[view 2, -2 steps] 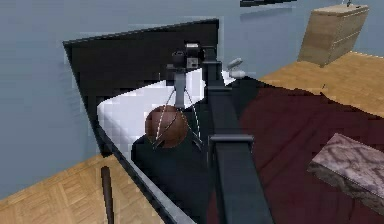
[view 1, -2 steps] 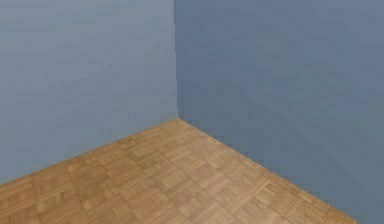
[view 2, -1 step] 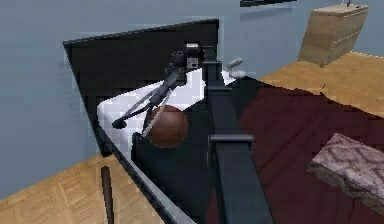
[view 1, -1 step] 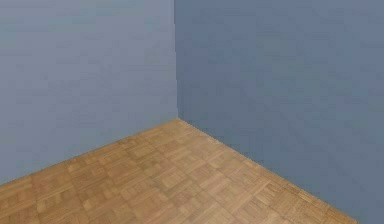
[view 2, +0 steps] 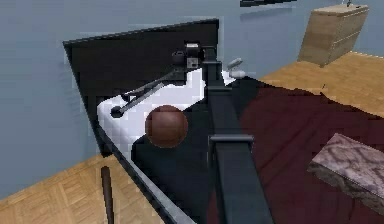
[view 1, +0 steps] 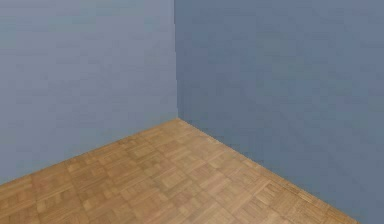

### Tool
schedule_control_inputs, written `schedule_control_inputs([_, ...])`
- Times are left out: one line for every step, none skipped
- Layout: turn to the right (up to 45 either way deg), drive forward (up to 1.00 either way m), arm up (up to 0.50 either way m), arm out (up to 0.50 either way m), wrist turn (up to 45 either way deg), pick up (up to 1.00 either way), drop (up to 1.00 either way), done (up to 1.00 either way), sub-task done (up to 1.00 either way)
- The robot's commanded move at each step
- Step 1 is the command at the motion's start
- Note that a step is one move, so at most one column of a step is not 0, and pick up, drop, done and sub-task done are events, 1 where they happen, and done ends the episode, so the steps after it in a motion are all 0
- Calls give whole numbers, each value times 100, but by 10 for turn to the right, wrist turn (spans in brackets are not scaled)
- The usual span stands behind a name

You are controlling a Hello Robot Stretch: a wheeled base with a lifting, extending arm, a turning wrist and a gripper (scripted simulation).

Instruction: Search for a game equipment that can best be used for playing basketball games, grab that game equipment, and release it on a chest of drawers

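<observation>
We see brown ball [view 2: 166, 125], likely basketball, on bed [view 2: 290, 120] at pillow edge, left of arm bar. Claw [view 2: 124, 104] reaches just above ball in arm side view. We cannot tell whether they touch, nor whether claw holds anything. Chest of drawers [view 2: 335, 35] well apart, upper right.

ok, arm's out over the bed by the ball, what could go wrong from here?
1. The reddish-brown ball is by the gripper, bed behind it; cannot tell whether it is held, so it may roll off.
2. The arm reaches near the black headboard; turning the base could sweep it into that.
3. Ahead is a wall corner, and the chest of drawers stands past the bed, so a turn is likely.
</observation>
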Motion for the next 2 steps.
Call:
schedule_control_inputs([0, 0, 0, 0, 450, 0, 0, 0, 0])
schedule_control_inputs([0, 0, 0, 0, 150, 0, 0, 0, 0])
